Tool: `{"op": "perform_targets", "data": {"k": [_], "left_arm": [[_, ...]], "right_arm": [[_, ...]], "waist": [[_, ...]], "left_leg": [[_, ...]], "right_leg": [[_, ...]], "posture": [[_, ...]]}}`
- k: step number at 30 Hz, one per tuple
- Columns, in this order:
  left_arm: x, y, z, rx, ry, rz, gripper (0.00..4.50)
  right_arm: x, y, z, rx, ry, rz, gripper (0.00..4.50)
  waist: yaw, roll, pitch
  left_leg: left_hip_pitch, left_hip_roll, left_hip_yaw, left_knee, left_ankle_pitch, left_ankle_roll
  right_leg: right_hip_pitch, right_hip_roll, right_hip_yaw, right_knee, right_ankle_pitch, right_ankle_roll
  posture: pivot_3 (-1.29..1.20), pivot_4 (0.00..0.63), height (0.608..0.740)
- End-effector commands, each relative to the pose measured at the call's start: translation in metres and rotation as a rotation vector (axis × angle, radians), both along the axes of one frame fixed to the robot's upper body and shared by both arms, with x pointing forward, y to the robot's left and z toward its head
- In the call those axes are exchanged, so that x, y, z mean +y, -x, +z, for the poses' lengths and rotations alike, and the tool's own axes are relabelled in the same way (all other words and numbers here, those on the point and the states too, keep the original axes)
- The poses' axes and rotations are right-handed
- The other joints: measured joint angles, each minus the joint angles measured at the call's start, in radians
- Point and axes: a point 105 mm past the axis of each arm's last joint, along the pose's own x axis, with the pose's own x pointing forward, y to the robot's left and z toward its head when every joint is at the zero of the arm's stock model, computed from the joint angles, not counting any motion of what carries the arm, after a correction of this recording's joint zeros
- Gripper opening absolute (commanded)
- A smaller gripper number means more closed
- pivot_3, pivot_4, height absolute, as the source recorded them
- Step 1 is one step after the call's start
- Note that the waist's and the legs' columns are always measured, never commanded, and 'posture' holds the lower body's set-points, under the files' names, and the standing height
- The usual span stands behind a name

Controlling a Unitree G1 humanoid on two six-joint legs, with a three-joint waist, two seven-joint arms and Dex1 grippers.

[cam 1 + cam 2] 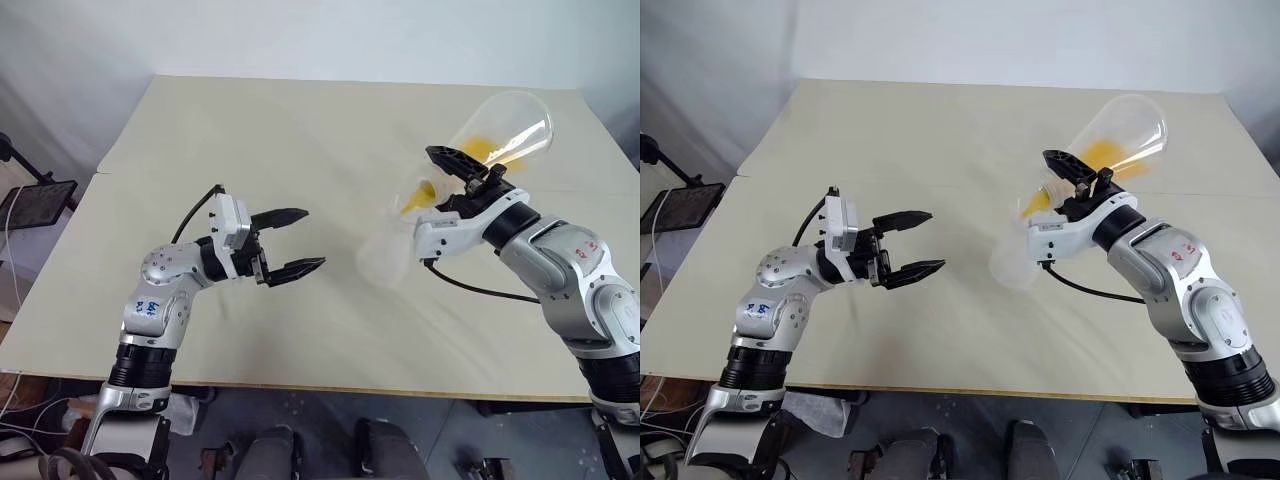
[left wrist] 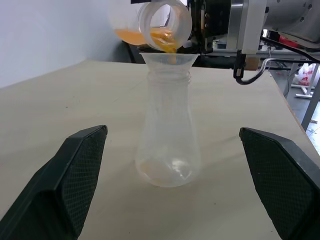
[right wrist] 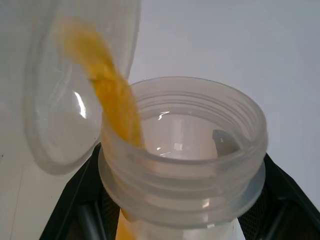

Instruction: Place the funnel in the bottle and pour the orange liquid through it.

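Pouring: we tip the big conical flask [image 1: 500, 135]; orange liquid [image 2: 167, 44] streams into the clear flared funnel [image 2: 167, 60].
Bottle [image 2: 167, 145]: smooth, clear, upright on the table [image 1: 300, 130].
Right gripper [image 1: 462, 172]: clamped on the flask's neck.
Left gripper [image 1: 296, 242]: fingers spread, at nine o'clock of the bottle.

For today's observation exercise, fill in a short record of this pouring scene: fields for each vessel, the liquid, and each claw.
funnel: seated in the bottle's mouth
bottle: upright on the table, nearly empty
conical flask: tilted, mouth over the funnel
orange liquid: running from the flask's mouth into the funnel
right claw: shut on conical flask
left claw: open, holding nothing, beside the bottle
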Motion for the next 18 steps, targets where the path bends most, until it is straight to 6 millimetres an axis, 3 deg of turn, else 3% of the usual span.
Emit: {"op": "perform_targets", "data": {"k": [1,18], "left_arm": [[-0.0023,0.0008,0.0080,-0.034,0.011,-0.006,4.50],[-0.0044,0.0009,0.0093,-0.036,0.018,-0.004,4.50]], "right_arm": [[-0.0020,0.0064,0.0223,-0.099,0.004,0.002,2.46],[-0.0051,0.0059,0.0223,-0.119,0.026,-0.005,2.46]], "waist": [[-0.001,0.000,0.000],[0.000,0.000,0.000]], "left_leg": [[0.000,0.000,0.000,0.000,0.000,0.000],[0.000,0.000,0.000,0.001,0.000,0.000]], "right_leg": [[0.000,0.000,0.000,0.000,0.000,0.000],[0.000,0.000,0.000,0.001,0.000,0.000]], "posture": [[0.00,0.150,0.740],[0.00,0.150,0.740]]}}
